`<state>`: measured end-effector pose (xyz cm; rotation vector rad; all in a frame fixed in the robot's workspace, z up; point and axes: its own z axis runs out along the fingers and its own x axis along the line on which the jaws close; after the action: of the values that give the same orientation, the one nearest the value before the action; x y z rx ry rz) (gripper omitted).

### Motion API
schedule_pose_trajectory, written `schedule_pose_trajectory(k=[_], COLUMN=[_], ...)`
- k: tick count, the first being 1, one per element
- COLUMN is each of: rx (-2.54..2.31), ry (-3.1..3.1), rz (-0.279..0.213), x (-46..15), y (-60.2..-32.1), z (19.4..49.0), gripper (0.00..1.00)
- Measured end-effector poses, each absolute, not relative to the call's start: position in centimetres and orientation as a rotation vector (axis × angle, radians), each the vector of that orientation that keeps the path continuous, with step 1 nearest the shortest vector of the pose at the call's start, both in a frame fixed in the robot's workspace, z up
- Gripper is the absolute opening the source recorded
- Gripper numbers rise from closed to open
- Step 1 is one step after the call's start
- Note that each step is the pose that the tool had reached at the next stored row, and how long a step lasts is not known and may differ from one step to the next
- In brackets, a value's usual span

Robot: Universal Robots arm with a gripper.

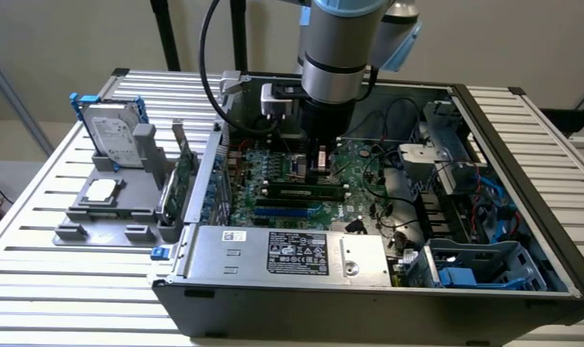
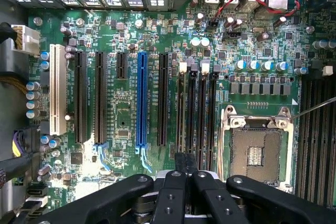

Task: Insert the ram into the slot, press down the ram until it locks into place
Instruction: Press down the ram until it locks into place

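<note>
Table: slatted metal table (image 1: 41, 238) is carrying an open computer case (image 1: 523, 188), with a pale wall behind.
Case: it is lying open on top, showing the green motherboard (image 1: 360, 210); a silver power supply (image 1: 302, 253) is sitting along the near edge.
Arm: the grey robot arm (image 1: 345, 50) is reaching straight down into the case, over the middle of the board.
Tray: a grey holder (image 1: 109, 206) is sitting on the table toward the exterior view's left, outside the case, with a hard drive (image 1: 113, 137) standing in it.
Gripper: the gripper (image 2: 186, 169) is pointing down at the board with its black fingers (image 2: 176, 198) closed together and nothing held between them.
Ram: it is standing in a memory socket, between the end latches.
Slot: the slot (image 2: 191, 111), a long black socket with pale end latches, is lying directly under the ram, between the blue socket (image 2: 141, 100) and the processor socket (image 2: 257, 150).
</note>
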<state>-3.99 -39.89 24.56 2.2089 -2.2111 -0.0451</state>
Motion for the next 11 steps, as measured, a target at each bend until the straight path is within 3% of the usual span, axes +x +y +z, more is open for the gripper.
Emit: schedule_pose_trajectory(k=[11], rx=[2.209], ry=[-2.211], rz=[-0.045], x=[-4.0], y=[-39.66], z=[23.55], gripper=[0.11])
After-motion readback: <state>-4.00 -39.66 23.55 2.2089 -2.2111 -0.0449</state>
